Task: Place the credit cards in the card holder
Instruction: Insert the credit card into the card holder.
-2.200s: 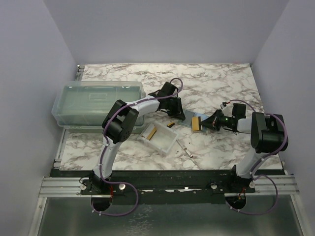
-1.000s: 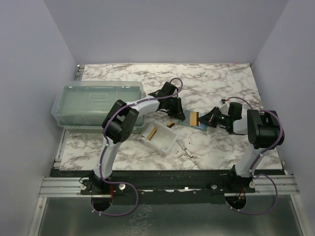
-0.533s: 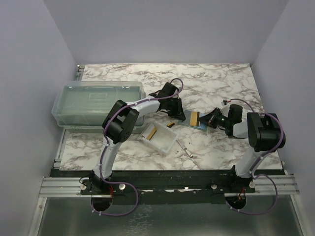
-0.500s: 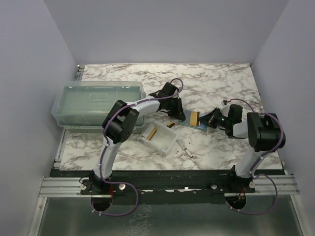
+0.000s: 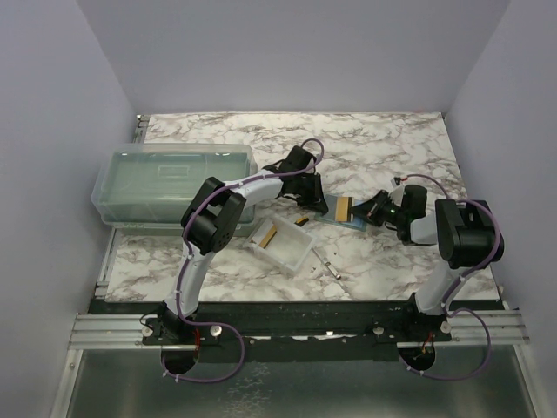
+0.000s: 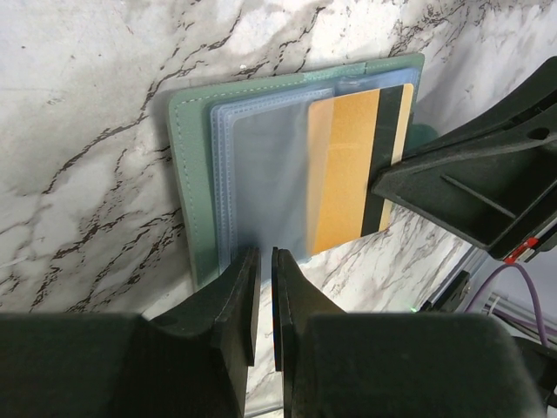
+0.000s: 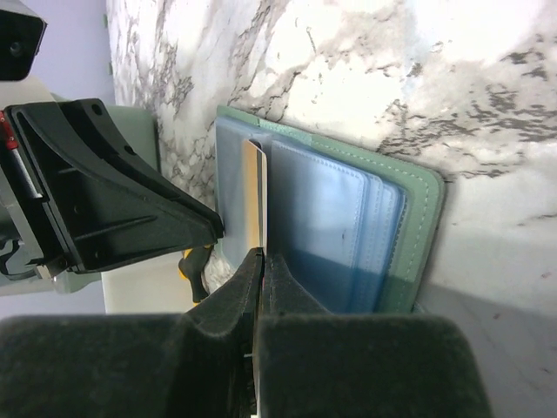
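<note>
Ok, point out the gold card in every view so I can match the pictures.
Top external: the gold card is mid-height, just right of centre, a small tan patch on the card holder.
Left wrist: upper right of centre, seen face-on over the holder's right half.
Right wrist: centre, seen edge-on as a thin orange strip.
Shared landmark: the card holder's green border.

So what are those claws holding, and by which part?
Right gripper pinches the gold card by its striped edge; left gripper holds nothing, its tips just resting on the holder's edge.
</note>
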